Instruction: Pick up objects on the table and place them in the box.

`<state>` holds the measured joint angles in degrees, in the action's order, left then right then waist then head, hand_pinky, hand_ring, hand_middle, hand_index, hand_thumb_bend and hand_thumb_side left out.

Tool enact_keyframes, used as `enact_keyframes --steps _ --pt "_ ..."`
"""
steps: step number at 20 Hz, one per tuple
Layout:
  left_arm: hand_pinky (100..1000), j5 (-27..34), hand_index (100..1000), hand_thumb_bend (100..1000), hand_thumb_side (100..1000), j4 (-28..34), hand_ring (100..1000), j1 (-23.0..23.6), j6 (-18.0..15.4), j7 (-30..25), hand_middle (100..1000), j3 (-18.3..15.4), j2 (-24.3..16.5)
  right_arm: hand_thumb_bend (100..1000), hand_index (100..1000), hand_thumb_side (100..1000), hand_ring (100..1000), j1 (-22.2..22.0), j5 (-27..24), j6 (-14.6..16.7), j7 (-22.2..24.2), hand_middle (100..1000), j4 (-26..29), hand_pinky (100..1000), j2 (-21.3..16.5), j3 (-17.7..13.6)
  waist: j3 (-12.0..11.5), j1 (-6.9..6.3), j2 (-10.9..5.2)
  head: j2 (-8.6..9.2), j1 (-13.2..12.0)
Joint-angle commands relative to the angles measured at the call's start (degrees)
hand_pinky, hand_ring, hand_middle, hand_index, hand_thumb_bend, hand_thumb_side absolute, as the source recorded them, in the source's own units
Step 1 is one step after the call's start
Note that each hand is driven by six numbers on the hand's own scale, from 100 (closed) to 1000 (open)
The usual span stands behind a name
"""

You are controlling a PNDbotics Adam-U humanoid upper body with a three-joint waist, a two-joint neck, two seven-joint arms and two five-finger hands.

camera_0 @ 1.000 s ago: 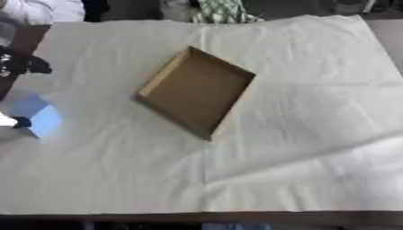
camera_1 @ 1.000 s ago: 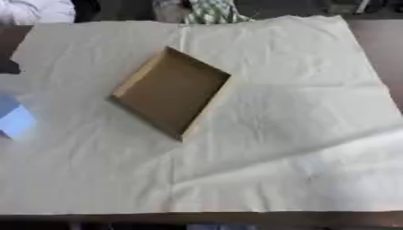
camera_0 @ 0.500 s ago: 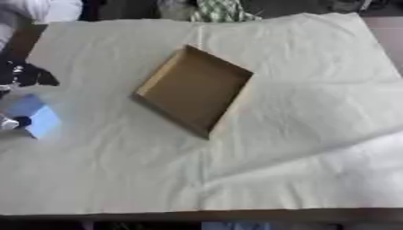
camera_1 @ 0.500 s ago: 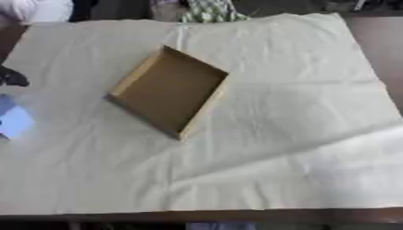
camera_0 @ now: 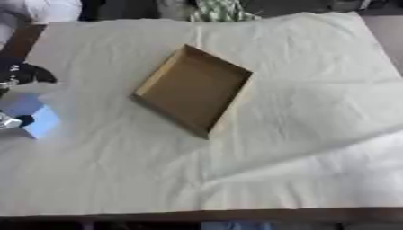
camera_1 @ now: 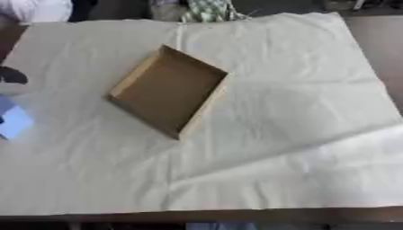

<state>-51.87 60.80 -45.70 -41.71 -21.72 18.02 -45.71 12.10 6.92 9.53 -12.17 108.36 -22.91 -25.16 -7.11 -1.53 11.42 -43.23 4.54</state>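
An open, empty cardboard box (camera_0: 194, 89) lies askew in the middle of the cloth-covered table (camera_0: 299, 148). A light blue and white object (camera_0: 37, 117) sits at the far left edge. My left hand (camera_0: 27, 74) shows only as dark parts at that edge, one just above the blue object and a silver-and-black bit (camera_0: 9, 121) against its left side. Most of the hand is cut off by the frame, so its hold on the object is unclear. In the right eye view the blue object (camera_1: 12, 120) is half out of frame. My right hand shows in neither view.
A cream cloth with creases covers the table, whose dark front edge (camera_0: 236, 215) runs along the bottom. A green-and-white patterned thing (camera_0: 220, 10) and a white sleeve (camera_0: 47, 9) lie beyond the far edge.
The dark part of my left hand has come down and slightly right, closer to the blue object. The box has not moved.
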Motion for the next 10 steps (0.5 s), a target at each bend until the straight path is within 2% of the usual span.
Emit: enact_keyframes --steps 1,3,4,10 --pt "906 -1.2 1000 397 402 -0.2 927 -1.4 -10.3 -11.0 921 -0.9 -1.2 100 811 565 737 0.5 -0.4 -0.1 -0.1 633 0.6 698 -0.8 -0.4 0.0 -0.02 -0.75 -0.39 -0.3" --pt "886 -1.5 1000 388 366 -0.6 916 -1.6 -10.3 -10.6 908 -0.3 -1.0 100 811 565 737 0.6 -0.5 -0.1 -0.1 633 0.6 698 -0.8 -0.4 0.1 0.03 -0.69 -0.29 -0.3" --pt "864 -1.3 1000 339 342 -0.8 905 -1.6 -10.3 -10.4 895 0.0 -0.8 100 811 565 737 0.6 -0.5 -0.1 -0.1 633 0.6 698 -0.8 -0.4 0.1 0.05 -0.66 -0.29 -0.3" --pt "852 0.9 998 333 344 -4.1 903 -2.0 -10.3 -10.4 891 1.1 -0.9 100 812 565 737 0.5 -0.5 -0.1 0.0 632 0.4 697 -0.8 -0.5 -0.1 -0.08 -0.59 -0.5 0.0"
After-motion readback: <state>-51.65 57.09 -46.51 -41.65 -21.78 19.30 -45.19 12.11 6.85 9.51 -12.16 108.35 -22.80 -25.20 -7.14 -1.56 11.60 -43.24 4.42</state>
